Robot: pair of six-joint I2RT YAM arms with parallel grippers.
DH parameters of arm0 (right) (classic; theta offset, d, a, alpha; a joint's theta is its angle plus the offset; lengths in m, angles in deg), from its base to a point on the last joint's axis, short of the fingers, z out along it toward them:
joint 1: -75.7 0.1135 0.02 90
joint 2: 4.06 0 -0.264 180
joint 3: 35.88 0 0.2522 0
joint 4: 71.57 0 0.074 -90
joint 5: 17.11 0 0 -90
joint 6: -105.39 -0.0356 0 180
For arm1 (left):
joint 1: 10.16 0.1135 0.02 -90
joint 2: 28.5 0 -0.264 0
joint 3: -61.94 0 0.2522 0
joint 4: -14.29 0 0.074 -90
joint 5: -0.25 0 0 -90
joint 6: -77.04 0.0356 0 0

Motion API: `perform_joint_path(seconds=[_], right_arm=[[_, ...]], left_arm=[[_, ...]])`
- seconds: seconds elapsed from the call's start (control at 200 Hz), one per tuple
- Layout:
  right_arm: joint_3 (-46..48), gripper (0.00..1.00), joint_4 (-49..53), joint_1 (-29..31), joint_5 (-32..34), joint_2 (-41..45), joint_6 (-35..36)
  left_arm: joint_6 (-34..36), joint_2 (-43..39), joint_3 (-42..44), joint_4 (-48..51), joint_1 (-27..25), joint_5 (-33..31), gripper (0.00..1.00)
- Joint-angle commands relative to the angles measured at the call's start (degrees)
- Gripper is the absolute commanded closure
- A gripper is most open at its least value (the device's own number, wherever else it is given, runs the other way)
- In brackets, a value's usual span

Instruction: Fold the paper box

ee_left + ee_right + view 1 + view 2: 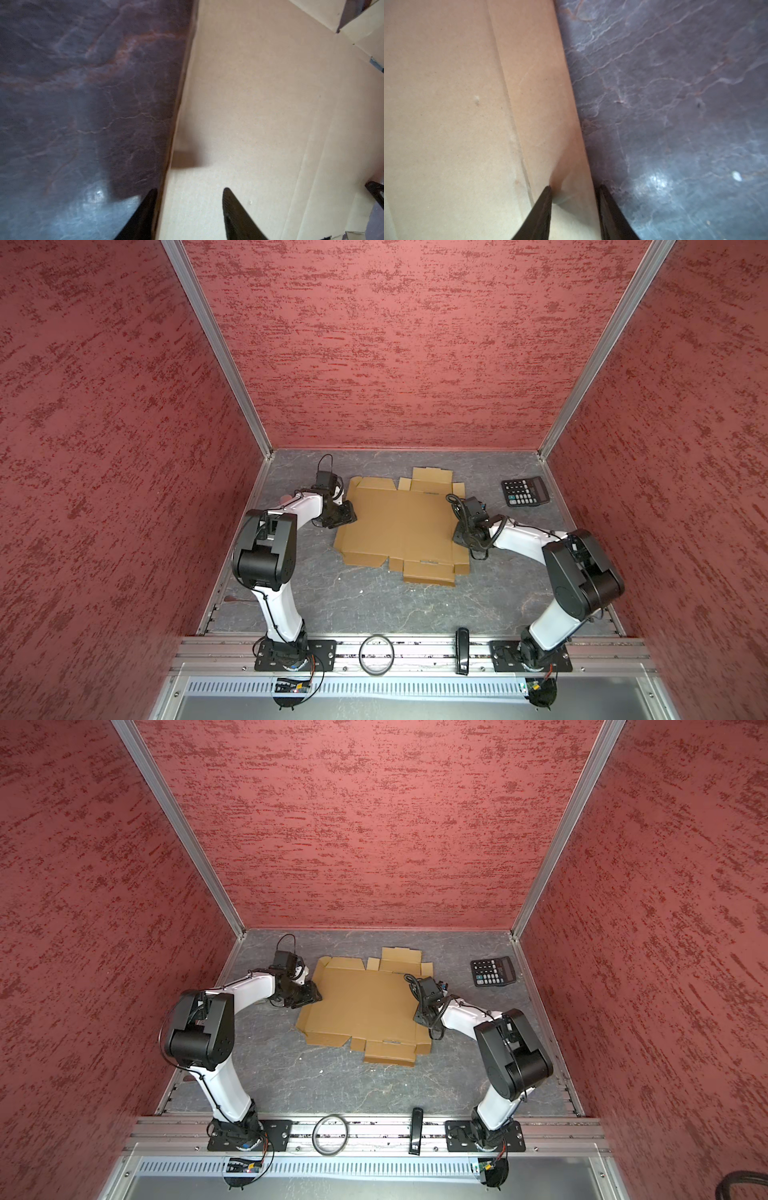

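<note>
As the paper box [399, 526] lies unfolded between both hands, long axis running hand to hand, the left gripper [190, 189] straddles the end edge nearest it with jaws apart, unclamped, while the right gripper [574, 186] straddles the opposite flap, grip impossible to tell.

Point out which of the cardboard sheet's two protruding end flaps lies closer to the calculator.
The far flap of the paper box, jutting toward the back wall; the near flap juts toward the front rail, farther from the calculator.

White links [278, 605], bulky black joints [266, 547], coiled cable [500, 526] — tapered black pincer [190, 189]
</note>
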Motion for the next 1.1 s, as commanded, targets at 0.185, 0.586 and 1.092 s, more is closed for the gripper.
perform_joint_path(seconds=[0.185, 0.586, 1.092], right_arm=[[-1.6, 0.55, 9.5, 0.13, 3.46, -0.16, 0.46], [-5.01, 0.32, 17.58, -1.03, 11.69, 10.34, 3.61], [-4.8, 0.25, 10.54, -2.96, 5.91, 18.96, 10.17]], left_arm=[[-3.39, 1.6, -1.52, 0.06, -0.05, -1.76, 0.72], [-15.2, -3.22, 4.11, -4.02, -0.86, -3.66, 1.0], [-55.92, -15.65, 13.77, 3.86, -15.82, -29.02, 1.0]])
